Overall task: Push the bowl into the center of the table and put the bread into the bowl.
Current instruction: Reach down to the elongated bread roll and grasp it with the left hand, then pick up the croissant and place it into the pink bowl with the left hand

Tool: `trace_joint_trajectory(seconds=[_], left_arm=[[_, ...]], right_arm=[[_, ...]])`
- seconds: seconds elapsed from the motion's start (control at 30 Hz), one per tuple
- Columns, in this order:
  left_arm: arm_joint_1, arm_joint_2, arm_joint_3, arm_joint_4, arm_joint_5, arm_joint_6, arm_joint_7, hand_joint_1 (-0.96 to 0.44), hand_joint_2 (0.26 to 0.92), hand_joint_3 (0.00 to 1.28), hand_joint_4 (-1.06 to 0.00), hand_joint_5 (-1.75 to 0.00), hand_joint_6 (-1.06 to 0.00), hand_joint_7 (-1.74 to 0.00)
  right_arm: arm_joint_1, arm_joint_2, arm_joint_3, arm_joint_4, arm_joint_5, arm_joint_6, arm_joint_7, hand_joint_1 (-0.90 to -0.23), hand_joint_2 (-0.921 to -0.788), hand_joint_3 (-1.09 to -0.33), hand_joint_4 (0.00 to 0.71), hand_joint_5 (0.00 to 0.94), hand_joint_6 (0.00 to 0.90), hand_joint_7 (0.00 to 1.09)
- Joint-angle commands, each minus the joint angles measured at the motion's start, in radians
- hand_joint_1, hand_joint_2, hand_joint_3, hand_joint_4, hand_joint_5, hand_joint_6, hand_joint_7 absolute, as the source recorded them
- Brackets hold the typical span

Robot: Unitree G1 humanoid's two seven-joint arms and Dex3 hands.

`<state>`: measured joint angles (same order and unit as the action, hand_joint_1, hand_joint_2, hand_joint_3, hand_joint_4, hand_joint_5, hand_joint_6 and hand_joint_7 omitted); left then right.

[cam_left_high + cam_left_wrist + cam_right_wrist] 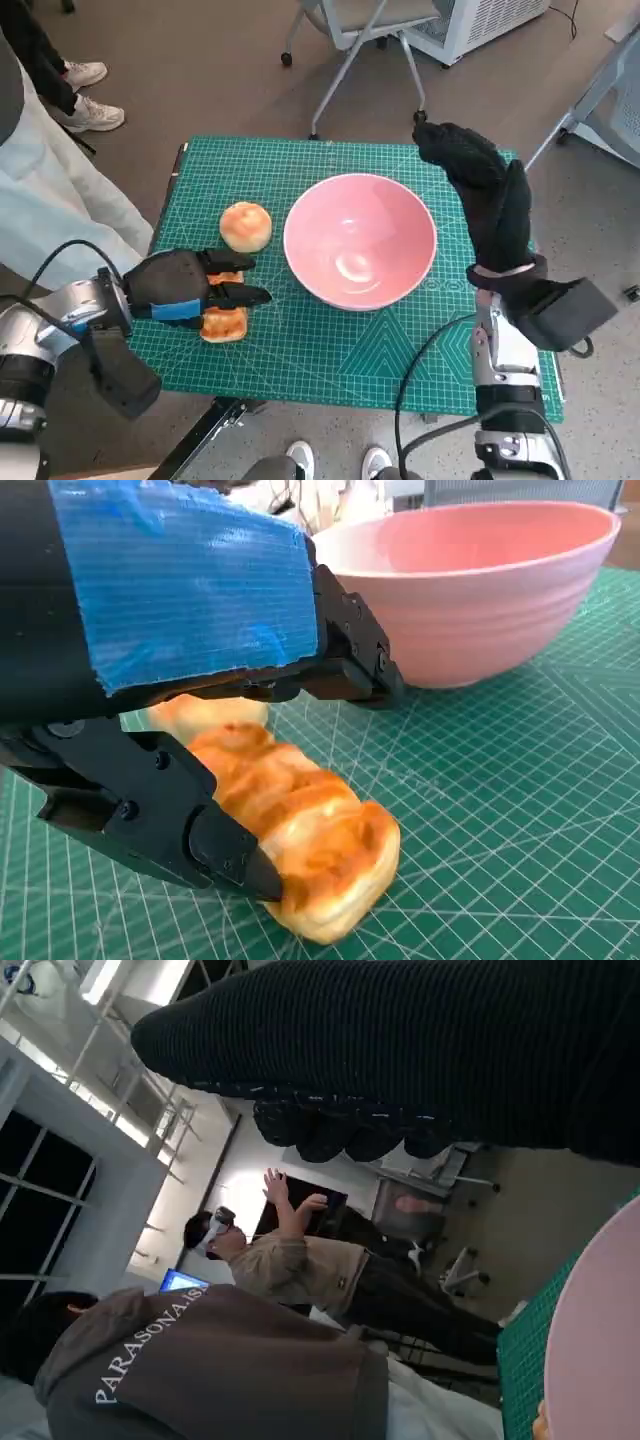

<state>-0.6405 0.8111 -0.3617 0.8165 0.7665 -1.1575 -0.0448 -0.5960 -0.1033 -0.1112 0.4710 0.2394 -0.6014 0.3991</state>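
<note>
The pink bowl (360, 240) stands upright and empty near the middle of the green cutting mat (330, 350). A long golden bread (224, 322) lies on the mat left of the bowl. My left hand (190, 285) lies over it with its fingers (350, 670) spread above the bread (300, 830). The lower finger touches the loaf's near side, and the loaf still rests on the mat. A round bun (245, 226) sits just beyond, also seen behind the fingers as the bun (200, 715). My right hand (487, 195) is raised by the bowl's right rim, fingers stretched, holding nothing.
The bowl (480, 590) is close ahead of my left hand. A wheeled chair base (350, 50) stands beyond the table. A person's feet (85, 95) are at the far left. People (300, 1260) sit and stand past the right hand, and the bowl's rim (600, 1340) shows there.
</note>
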Motion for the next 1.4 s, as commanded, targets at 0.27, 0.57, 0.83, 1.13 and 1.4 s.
trace_joint_trajectory(seconds=[0.27, 0.57, 0.83, 1.13, 1.4], left_arm=[[-0.019, -0.02, -0.061, 0.062, -0.098, 0.044, -0.198, -0.03, 0.915, 0.1, -0.69, -0.98, -0.61, -1.15], [-0.008, -0.013, -0.057, 0.027, -0.145, 0.08, -0.271, 0.0, 0.92, 0.07, -0.64, -1.21, -0.67, -1.12], [0.007, 0.006, -0.035, -0.026, -0.195, 0.148, -0.338, 0.0, 0.92, 0.07, -0.61, -1.24, -0.71, -1.09], [0.028, 0.015, -0.007, -0.071, -0.256, 0.179, -0.38, 0.0, 0.921, 0.07, -0.6, -1.23, -0.71, -1.1], [0.035, 0.032, 0.031, -0.131, -0.32, 0.196, -0.417, 0.0, 0.92, 0.07, -0.61, -1.22, -0.7, -1.11]], right_arm=[[0.02, 0.007, -0.002, 0.015, 0.011, 0.002, 0.008, -0.689, -0.921, -0.739, 0.21, 0.002, 0.078, 0.56], [0.019, 0.006, -0.004, 0.018, 0.012, 0.0, 0.01, -0.687, -0.921, -0.739, 0.21, 0.002, 0.08, 0.56], [0.014, 0.016, -0.003, 0.036, 0.022, -0.005, 0.016, -0.688, -0.921, -0.738, 0.211, 0.002, 0.081, 0.55], [0.013, 0.017, -0.003, 0.037, 0.033, -0.005, 0.025, -0.689, -0.921, -0.737, 0.211, 0.001, 0.084, 0.55], [0.01, 0.016, -0.006, 0.051, 0.04, -0.009, 0.035, -0.69, -0.921, -0.736, 0.209, 0.001, 0.085, 0.55]])
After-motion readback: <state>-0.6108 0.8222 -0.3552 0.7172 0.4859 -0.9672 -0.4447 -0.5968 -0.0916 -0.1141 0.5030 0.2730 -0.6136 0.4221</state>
